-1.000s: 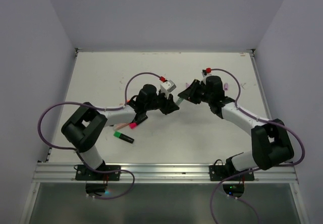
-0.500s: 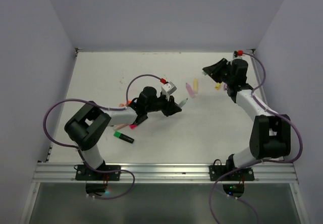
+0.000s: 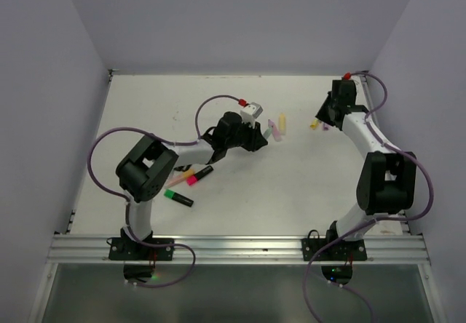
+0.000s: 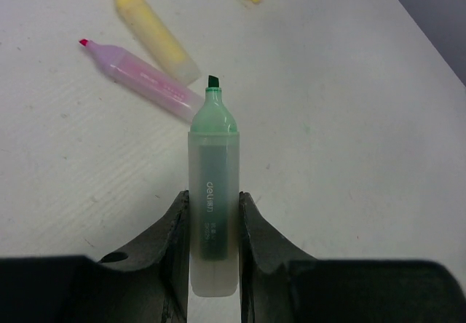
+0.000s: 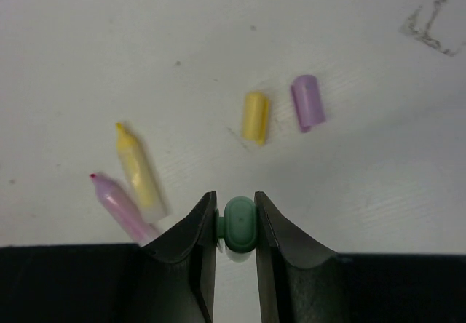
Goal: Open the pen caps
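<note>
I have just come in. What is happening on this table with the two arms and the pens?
The left gripper holds a mint pen, its tip bare. The right gripper grips the matching green cap. A yellow pen and a purple pen lie uncapped on the table, with a yellow cap and a purple cap loose further off. The black pens on the left side seem still capped.

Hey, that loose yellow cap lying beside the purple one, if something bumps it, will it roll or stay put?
The yellow cap lies on its side and looks rounded, so it would probably roll a little on the smooth table. Being small plastic, it is likely very light, so a slight touch may skid it toward the purple cap nearby.
</note>
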